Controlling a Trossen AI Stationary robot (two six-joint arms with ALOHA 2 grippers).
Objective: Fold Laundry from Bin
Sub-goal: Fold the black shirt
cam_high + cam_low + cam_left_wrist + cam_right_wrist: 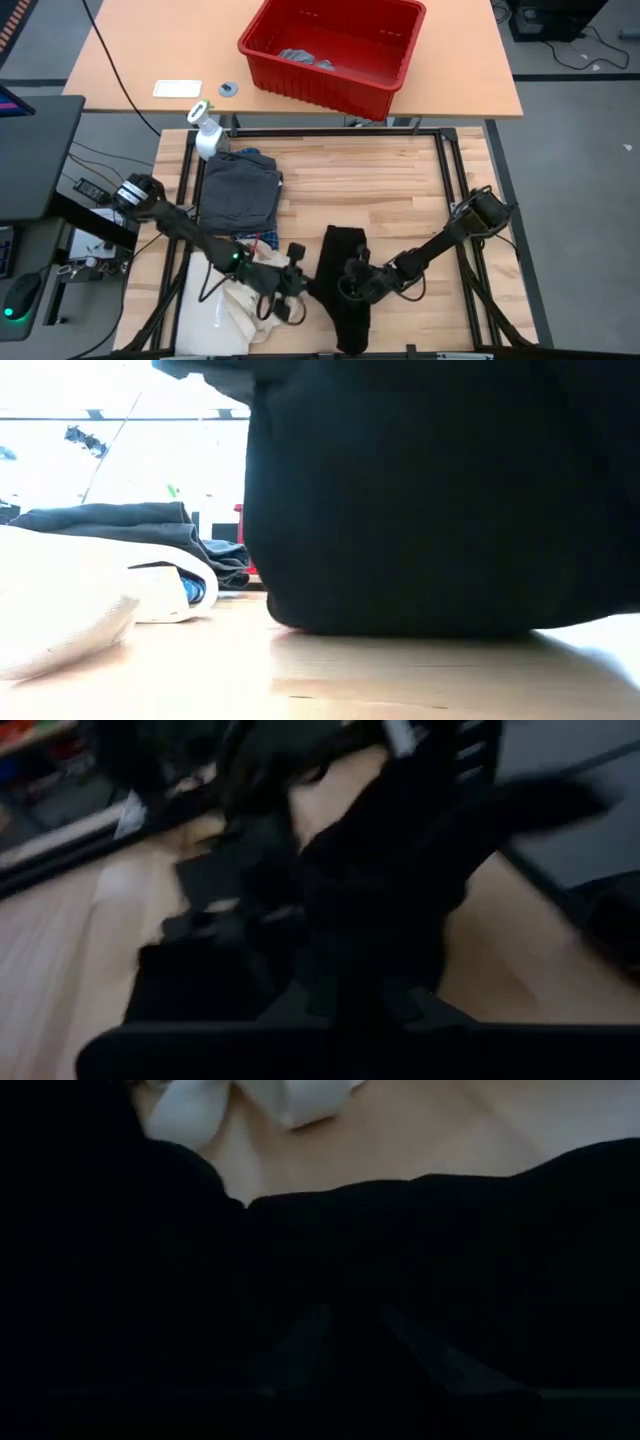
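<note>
While the black garment [342,285] lies between them, both grippers' holds cannot be told.

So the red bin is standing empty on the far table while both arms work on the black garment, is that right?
Not quite. The red bin is not empty: the high view shows a small grey piece lying inside it. The rest holds: it stands on the far table, and both arms are at the black garment.

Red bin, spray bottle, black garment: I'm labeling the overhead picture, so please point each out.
Red bin [262,62], high view, left wall.
Spray bottle [207,140], high view, white body.
Black garment [342,250], high view, upper part.
</note>
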